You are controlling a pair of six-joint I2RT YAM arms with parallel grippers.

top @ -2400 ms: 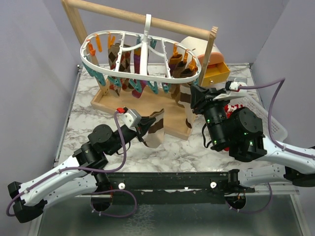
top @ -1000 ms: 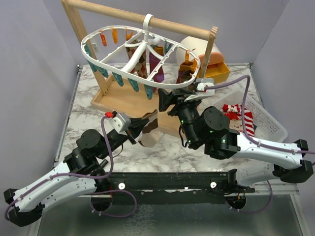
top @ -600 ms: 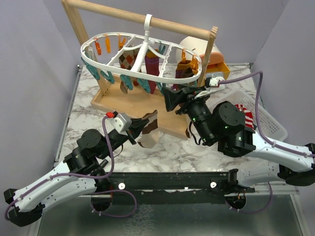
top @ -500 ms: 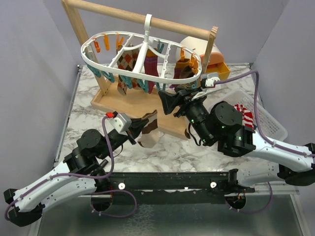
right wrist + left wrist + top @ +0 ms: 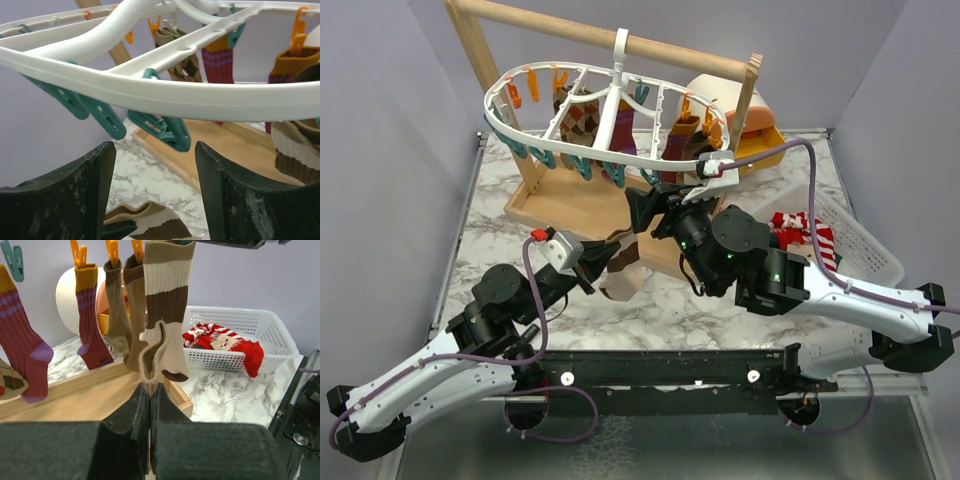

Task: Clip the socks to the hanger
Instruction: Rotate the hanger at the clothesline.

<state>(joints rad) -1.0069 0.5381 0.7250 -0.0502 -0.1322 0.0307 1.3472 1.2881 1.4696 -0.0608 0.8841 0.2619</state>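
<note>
Left tool (image 5: 150, 386) pinches the striped sock (image 5: 167, 305), its length upright.

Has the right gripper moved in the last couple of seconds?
Yes. The right gripper has moved left, away from the white basket, and now sits below the hanger's front rim.

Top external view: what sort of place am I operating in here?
Probably a staged laundry-drying bench in a test enclosure, not a home: a marble-pattern table boxed in by plain grey-purple walls, a white clip hanger hooked on a wooden rack, and a white basket of red-striped socks.
</note>
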